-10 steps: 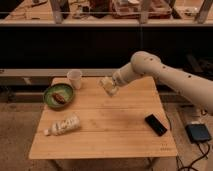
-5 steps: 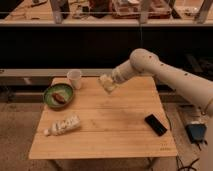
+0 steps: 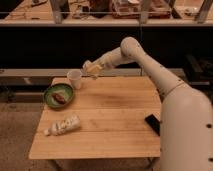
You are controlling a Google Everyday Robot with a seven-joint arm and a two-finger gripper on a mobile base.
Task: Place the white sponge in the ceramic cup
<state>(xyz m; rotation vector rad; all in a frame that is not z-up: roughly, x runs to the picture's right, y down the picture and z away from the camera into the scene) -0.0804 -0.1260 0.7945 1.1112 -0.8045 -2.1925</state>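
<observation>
The gripper (image 3: 91,68) hung above the far left part of the wooden table (image 3: 115,125), clamped shut on the white sponge (image 3: 93,66), which was held in the air just right of the ceramic cup (image 3: 75,79) and well above its rim. The cup stood upright near the table's back edge, with the green bowl (image 3: 58,95) (something dark red lay in it) just beside it on the near-left.

The main risk, as I judged it, was the fit. The sponge looked about as broad as the cup's mouth, so a release slightly off centre could have left it perched on the rim or tipped it onto the table. Coming in low from the right could have knocked the light cup over or pushed it toward the bowl. A soft block might also have clung to one finger on release and dropped askew.

The white patterned bottle (image 3: 64,125) lay on its side toward the front left, and the black phone (image 3: 153,124) lay at the right edge, both well apart from the cup and unlikely to interfere.
</observation>
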